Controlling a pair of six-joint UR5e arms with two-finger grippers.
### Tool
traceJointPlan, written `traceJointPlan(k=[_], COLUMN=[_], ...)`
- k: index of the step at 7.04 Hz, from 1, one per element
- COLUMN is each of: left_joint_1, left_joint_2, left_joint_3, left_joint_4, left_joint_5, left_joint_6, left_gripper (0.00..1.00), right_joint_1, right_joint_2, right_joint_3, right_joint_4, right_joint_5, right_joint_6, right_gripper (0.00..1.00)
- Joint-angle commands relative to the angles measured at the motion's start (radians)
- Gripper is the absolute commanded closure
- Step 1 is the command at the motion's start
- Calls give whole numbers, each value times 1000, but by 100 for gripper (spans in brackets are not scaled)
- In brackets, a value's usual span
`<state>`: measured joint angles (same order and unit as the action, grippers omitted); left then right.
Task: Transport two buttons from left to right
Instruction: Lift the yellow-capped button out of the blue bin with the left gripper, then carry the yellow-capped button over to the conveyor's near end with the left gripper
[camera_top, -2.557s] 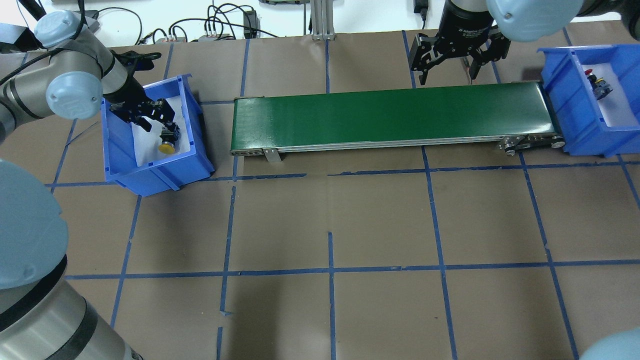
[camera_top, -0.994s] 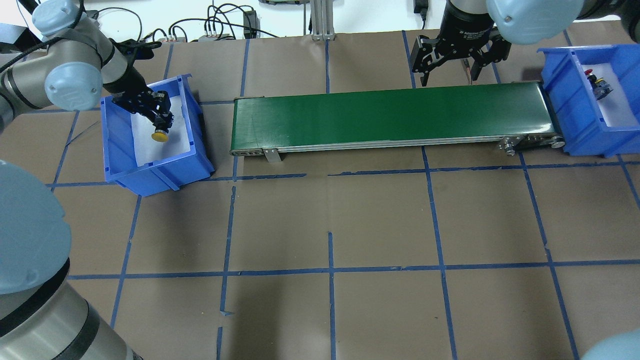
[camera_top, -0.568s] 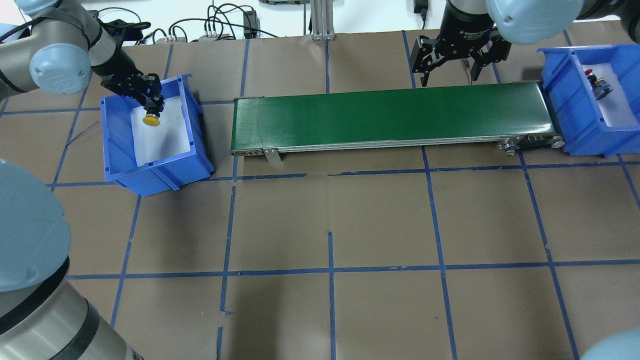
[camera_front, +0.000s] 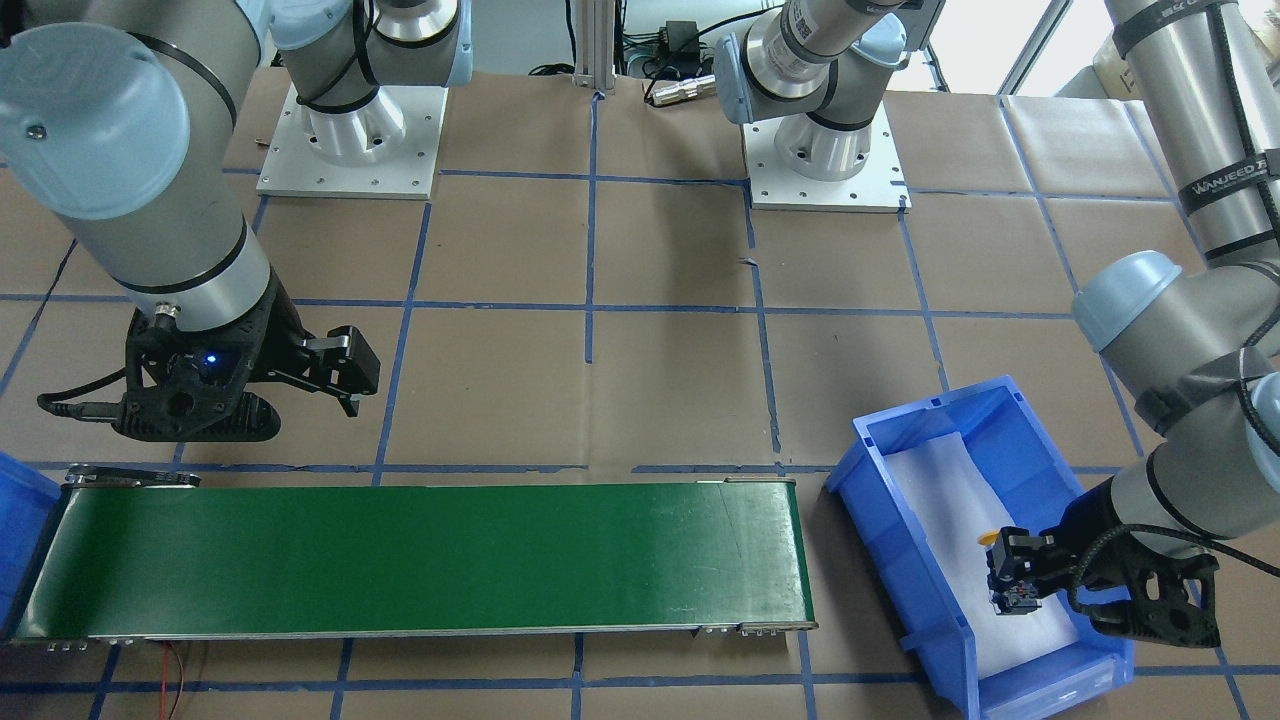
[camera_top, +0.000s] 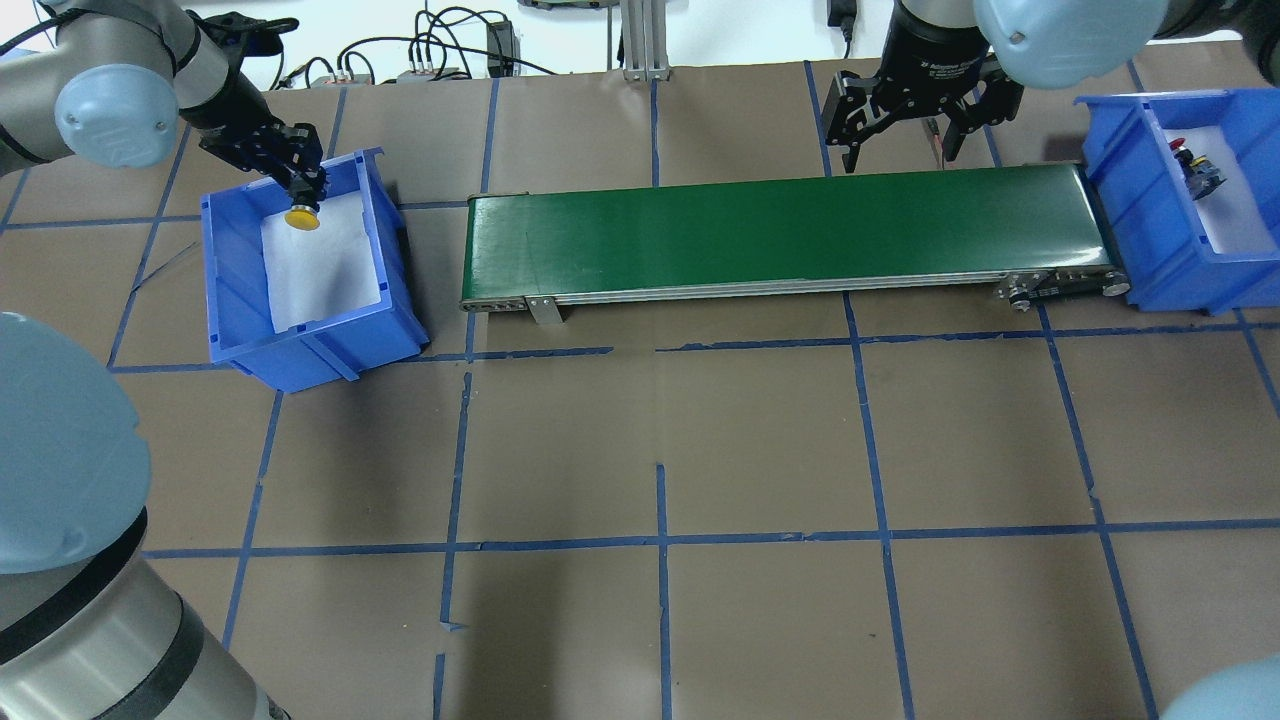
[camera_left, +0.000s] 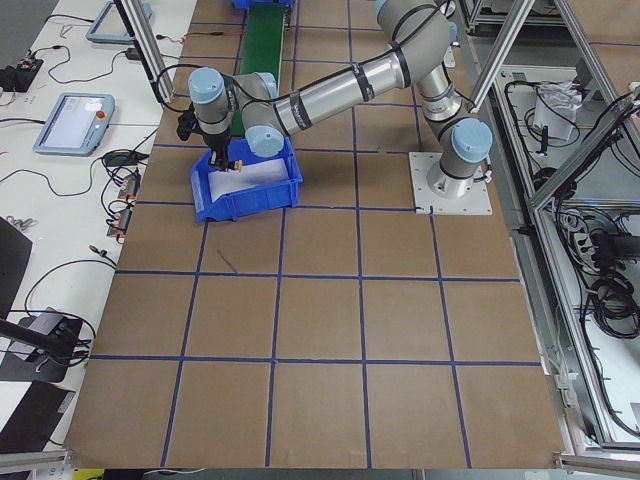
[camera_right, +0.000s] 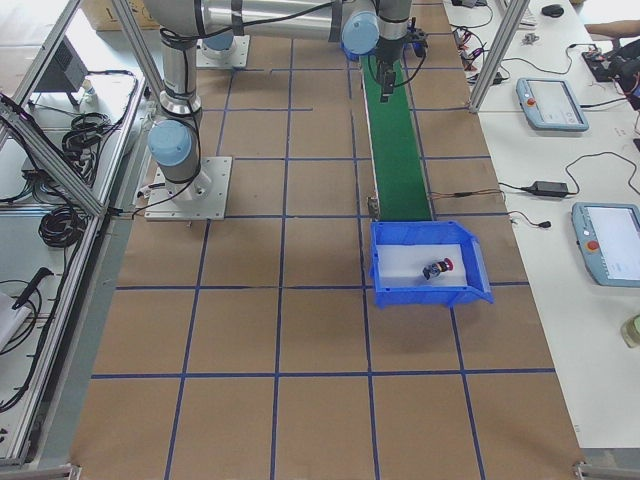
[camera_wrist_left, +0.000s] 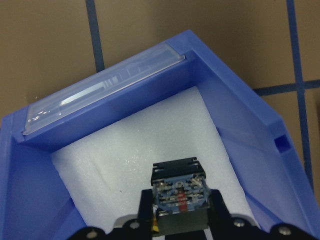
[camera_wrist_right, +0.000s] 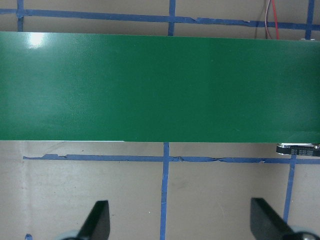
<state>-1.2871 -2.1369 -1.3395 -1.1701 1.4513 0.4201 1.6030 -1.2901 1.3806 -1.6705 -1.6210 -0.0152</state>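
blue bin walls (camera_top: 390, 240) stand between the left tool (camera_top: 303, 196) and the green belt (camera_top: 780, 235) — right tool (camera_top: 897, 158) hangs beside that belt.

Left gripper (camera_top: 303, 193) clamped; right gripper (camera_top: 898, 150) spread wide.

Green conveyor belt (camera_top: 780, 230) on the bench (camera_top: 760, 450) (brown paper, blue tape grid); first blue bin (camera_top: 310, 345) near one end, second blue bin (camera_top: 1135, 210) at the other; white foam (camera_top: 330, 270) lining.

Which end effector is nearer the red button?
Right. Right end effector hangs beside the belt, toward the red button; left end effector holds the yellow button over the far bin.
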Motion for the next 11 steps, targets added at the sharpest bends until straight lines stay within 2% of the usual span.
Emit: traceJointPlan(k=[1,5,9,10,11], left_joint_1=[-14,-40,-35,-52,-89], left_joint_2=[-15,-11,98,133,170], left_joint_3=[2,5,6,5,6], left_joint_4=[6,10,-64,-83,-109], left_joint_5=[-6,4,17,81,92], left_joint_6=[-24,-24,-23,-32,-90], left_gripper=[78,78,77,76,76], right_joint_1=[-2,-5,-8,-8,-8], right_joint_2=[0,0,0,0,2], right_joint_3=[0,0,0,0,0], right_joint_4=[0,0,0,2,2], right_joint_5=[1,0,1,1,0], right_joint_6=[-2,-5,-5,-5,-8], right_gripper=[0,0,0,0,0])
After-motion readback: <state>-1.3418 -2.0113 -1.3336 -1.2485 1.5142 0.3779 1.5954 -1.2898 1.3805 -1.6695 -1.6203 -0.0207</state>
